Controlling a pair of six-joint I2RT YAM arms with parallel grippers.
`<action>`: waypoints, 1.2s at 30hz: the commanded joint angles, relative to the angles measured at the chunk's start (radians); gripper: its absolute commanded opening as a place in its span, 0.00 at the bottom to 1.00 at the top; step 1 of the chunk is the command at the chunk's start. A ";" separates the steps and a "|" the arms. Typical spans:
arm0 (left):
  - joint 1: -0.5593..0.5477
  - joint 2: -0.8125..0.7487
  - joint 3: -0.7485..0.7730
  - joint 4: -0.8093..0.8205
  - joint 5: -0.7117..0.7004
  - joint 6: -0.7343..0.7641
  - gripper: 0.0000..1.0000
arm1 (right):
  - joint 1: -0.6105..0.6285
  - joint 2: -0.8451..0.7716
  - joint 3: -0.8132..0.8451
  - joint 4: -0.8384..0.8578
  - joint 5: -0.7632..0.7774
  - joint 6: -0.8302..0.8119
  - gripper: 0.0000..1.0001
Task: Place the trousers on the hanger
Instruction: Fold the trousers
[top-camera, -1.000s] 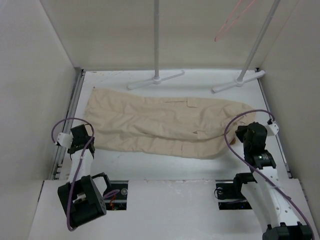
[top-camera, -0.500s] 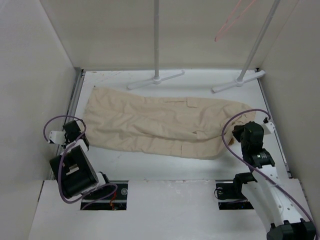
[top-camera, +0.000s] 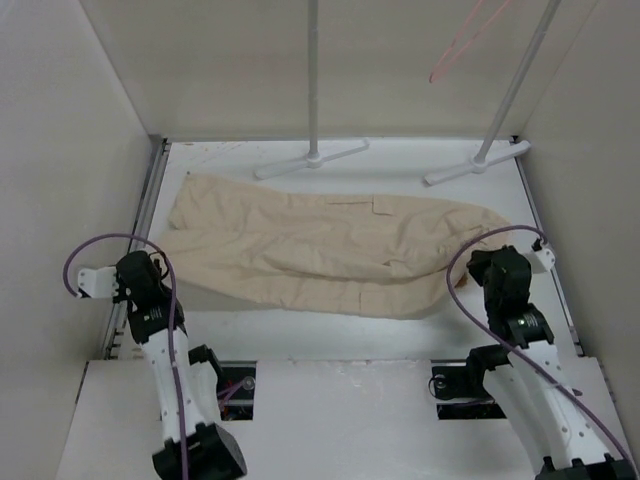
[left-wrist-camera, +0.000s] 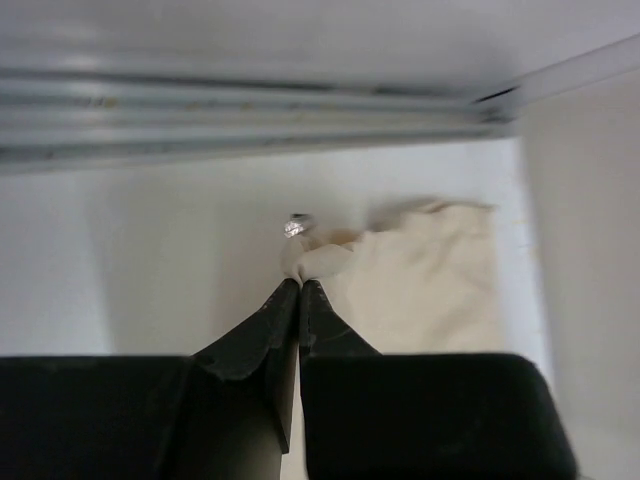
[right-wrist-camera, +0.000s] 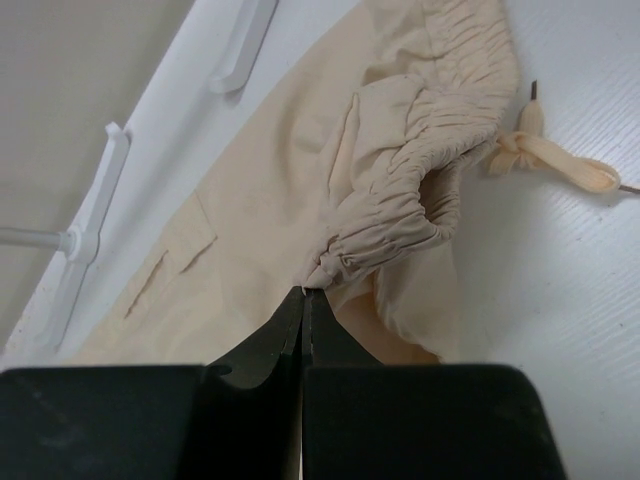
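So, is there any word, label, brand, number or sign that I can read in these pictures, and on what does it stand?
None: no readable text shows on the trousers, the hanger, the rack poles, the table or anything else in the three views.

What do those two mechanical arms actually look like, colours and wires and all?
The left arm and right arm are built of white tube-like links with black joints. A purple cable loops along each, and each wrist carries a small white block. The left gripper and right gripper are black, each with two flat fingers tapering to thin tips.
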 joint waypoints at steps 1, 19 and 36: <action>-0.037 -0.166 0.120 -0.279 -0.116 0.011 0.00 | 0.017 -0.113 0.068 -0.073 0.064 0.014 0.00; -0.108 0.122 0.740 -0.400 -0.285 0.071 0.00 | -0.211 -0.278 0.249 -0.326 -0.014 -0.070 0.00; -0.143 0.518 0.857 -0.287 -0.265 0.162 0.00 | -0.253 -0.076 0.265 -0.165 -0.060 -0.025 0.01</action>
